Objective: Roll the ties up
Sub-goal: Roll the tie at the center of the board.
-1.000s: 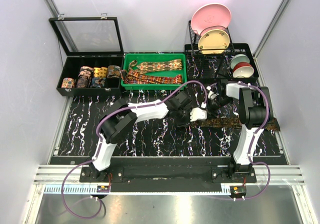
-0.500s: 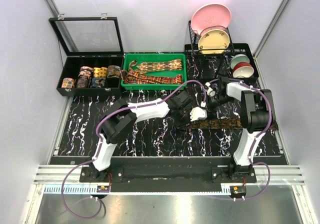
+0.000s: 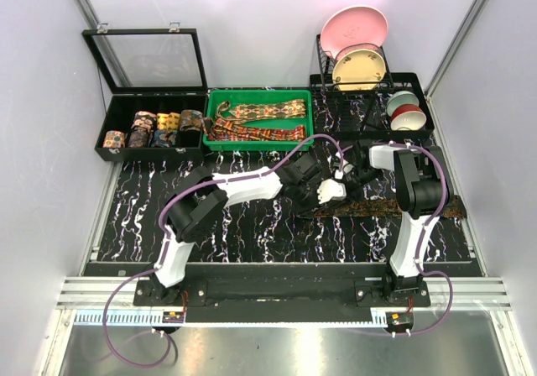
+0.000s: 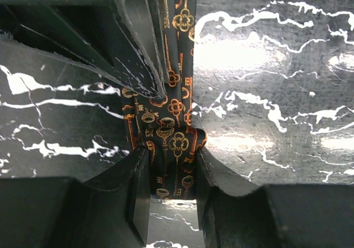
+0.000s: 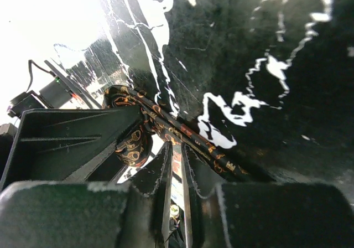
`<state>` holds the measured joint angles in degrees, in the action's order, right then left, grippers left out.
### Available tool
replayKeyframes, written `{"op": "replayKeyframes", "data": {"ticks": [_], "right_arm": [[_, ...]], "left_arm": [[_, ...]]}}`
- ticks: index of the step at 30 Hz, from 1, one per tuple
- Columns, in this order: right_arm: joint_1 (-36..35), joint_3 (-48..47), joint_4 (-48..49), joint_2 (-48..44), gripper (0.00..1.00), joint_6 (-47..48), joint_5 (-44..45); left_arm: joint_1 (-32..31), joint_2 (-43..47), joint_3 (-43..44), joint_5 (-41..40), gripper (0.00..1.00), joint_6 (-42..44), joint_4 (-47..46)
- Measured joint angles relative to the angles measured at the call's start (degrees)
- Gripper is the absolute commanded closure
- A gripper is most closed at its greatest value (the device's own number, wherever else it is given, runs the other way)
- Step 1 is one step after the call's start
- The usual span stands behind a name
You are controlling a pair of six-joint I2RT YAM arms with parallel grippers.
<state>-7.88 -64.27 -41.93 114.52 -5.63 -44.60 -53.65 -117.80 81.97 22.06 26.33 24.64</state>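
Note:
A dark tie point(image 3: 394, 209) with gold and orange key prints lies stretched across the right side of the marbled black table. My left gripper point(image 3: 329, 198) is shut on its narrow end point(image 4: 172, 148), which is folded between the fingers point(image 4: 138, 192). My right gripper point(image 3: 346, 183) sits right beside it, its jaws almost together on the tie's edge point(image 5: 191, 140). In the right wrist view a small coil of tie point(image 5: 130, 146) bulges next to the left gripper's black finger point(image 5: 72, 143). The right fingers point(image 4: 133, 43) show at the top of the left wrist view.
A green tray point(image 3: 214, 99) at the back holds loose patterned ties point(image 3: 260, 109). A black open-lidded case point(image 3: 113, 112) to the left holds several rolled ties point(image 3: 155, 129). A dish rack point(image 3: 323, 57) with plates and bowls point(image 3: 404, 112) stands at the back right.
My right gripper has moved left, closer to the left gripper. The tie's near end has been drawn left and lies a bit lower on the table. The left gripper has barely moved.

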Motion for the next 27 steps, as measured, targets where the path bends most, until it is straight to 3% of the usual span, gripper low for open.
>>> {"op": "replayKeyframes", "data": {"ticks": [20, 23, 24, 25, 27], "right_arm": [[-1.73, -0.76, -1.03, -0.02, 0.82, -0.7, 1.9], [-1.7, -0.76, -1.01, -0.11, 0.73, -0.63, 1.46], [-1.73, -0.76, -0.96, -0.26, 0.59, -0.59, 1.38], [-1.73, -0.76, -0.87, -0.52, 0.54, -0.42, 0.85], [-1.7, -0.74, -0.5, -1.53, 0.52, -0.07, -0.85]], "left_arm": [[1.77, 2.08, -3.82, 1.11, 0.74, -7.93, -4.15], [1.81, 1.97, -4.02, 1.25, 0.71, -7.78, -4.44], [1.81, 1.97, -4.22, 1.27, 0.71, -7.58, -4.66], [1.81, 1.97, -4.35, 1.31, 0.71, -7.32, -4.85], [1.84, 1.97, -4.5, 1.44, 0.71, -6.86, -5.03]]}}
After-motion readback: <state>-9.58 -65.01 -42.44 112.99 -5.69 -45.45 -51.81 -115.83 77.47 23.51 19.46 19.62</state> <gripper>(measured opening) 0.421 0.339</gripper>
